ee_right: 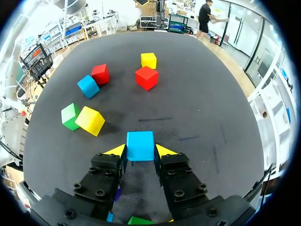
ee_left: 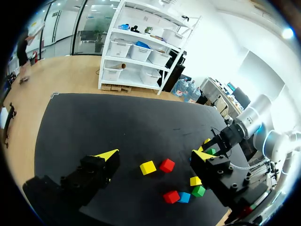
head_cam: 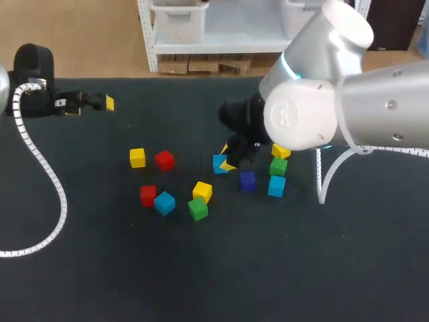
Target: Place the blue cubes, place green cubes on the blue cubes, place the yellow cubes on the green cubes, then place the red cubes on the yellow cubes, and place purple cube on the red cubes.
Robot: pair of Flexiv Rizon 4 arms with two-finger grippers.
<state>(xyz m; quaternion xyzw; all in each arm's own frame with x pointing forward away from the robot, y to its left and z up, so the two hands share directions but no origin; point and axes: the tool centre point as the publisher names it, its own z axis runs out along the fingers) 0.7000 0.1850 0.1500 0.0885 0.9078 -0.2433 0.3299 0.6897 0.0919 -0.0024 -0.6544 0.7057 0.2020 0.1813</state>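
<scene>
Pinching a blue cube (ee_right: pixel 140 144) between both yellow tips of the right gripper (ee_right: pixel 140 151), low at the dark table (ee_right: pixel 202 94).
Just ahead, a yellow cube (ee_right: pixel 90 120) touching a green cube (ee_right: pixel 69 116); farther on, a second blue cube (ee_right: pixel 88 86) beside a red cube (ee_right: pixel 100 74); well apart at the table's left end, the left gripper (ee_left: pixel 155 155), fingers spread wide.

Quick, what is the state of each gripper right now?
Left gripper: open, holding nothing.
Right gripper: closed on a blue cube.
</scene>
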